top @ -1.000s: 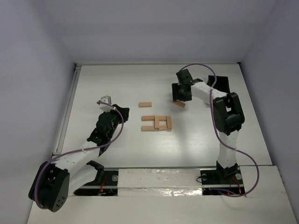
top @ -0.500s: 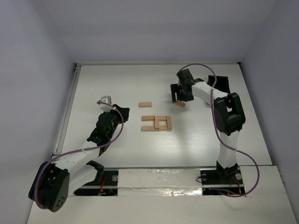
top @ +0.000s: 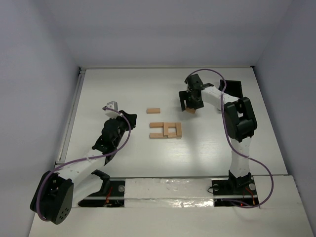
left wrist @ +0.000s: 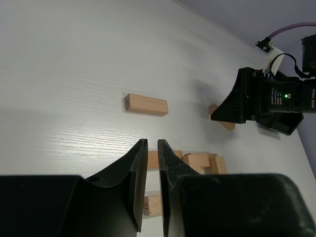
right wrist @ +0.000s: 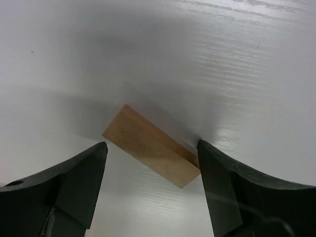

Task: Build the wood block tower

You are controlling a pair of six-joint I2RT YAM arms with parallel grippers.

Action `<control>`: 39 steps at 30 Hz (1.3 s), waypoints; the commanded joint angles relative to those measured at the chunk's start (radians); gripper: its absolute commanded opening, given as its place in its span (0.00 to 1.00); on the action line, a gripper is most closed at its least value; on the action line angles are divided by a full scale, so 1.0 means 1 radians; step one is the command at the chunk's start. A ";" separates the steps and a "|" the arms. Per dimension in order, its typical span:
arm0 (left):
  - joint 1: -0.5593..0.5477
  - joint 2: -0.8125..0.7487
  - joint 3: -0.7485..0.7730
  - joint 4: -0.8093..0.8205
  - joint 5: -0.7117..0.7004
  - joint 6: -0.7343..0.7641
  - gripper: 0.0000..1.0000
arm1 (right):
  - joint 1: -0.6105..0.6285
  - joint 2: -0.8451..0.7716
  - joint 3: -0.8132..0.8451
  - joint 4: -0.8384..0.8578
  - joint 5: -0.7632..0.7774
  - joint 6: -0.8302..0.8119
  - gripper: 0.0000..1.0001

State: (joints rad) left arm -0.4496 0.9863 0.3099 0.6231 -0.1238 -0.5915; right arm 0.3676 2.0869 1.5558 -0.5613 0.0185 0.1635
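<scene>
The wood block tower is a low cluster of several tan blocks [top: 166,130] lying flat mid-table, also seen past my left fingers [left wrist: 199,161]. One loose block [top: 153,111] [left wrist: 146,104] lies just beyond it. Another loose block [right wrist: 143,140] [left wrist: 221,120] rests askew on the table, mostly under my right gripper [top: 190,104] in the top view. My right gripper [right wrist: 149,148] is open and straddles that block, with a finger on either side of it. My left gripper [top: 129,118] [left wrist: 152,141] hovers left of the cluster, jaws nearly together with nothing between them.
A white wall [top: 71,113] borders the table's left side. A black box [top: 234,89] sits behind the right arm at the back right. A taped strip [top: 168,187] runs along the near edge between the arm bases.
My right gripper has opened wider and shifted slightly over the askew block, which now shows less in the top view. The left arm has not moved.
</scene>
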 commanded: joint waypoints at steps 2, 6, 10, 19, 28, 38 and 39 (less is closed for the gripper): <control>0.005 -0.012 0.046 0.046 0.007 0.009 0.12 | -0.002 0.033 0.040 -0.008 0.035 0.007 0.78; 0.005 -0.008 0.046 0.047 0.009 0.009 0.12 | -0.002 0.022 0.027 0.008 0.050 0.053 0.50; 0.005 0.000 0.049 0.049 0.012 0.009 0.12 | -0.002 -0.002 0.000 0.035 0.081 0.145 0.39; 0.005 -0.001 0.049 0.046 0.010 0.009 0.12 | -0.002 -0.031 -0.045 0.075 0.090 0.260 0.60; 0.005 -0.005 0.047 0.047 0.016 0.009 0.12 | -0.002 -0.039 -0.030 0.038 0.193 0.219 0.49; 0.005 0.011 0.051 0.053 0.027 0.007 0.12 | -0.002 -0.021 -0.008 0.015 0.250 0.208 0.46; 0.005 0.012 0.051 0.055 0.029 0.007 0.12 | -0.002 -0.021 -0.005 0.014 0.256 0.208 0.46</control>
State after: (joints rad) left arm -0.4496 0.9951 0.3107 0.6239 -0.1078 -0.5915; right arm 0.3664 2.0739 1.5223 -0.5278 0.2245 0.3847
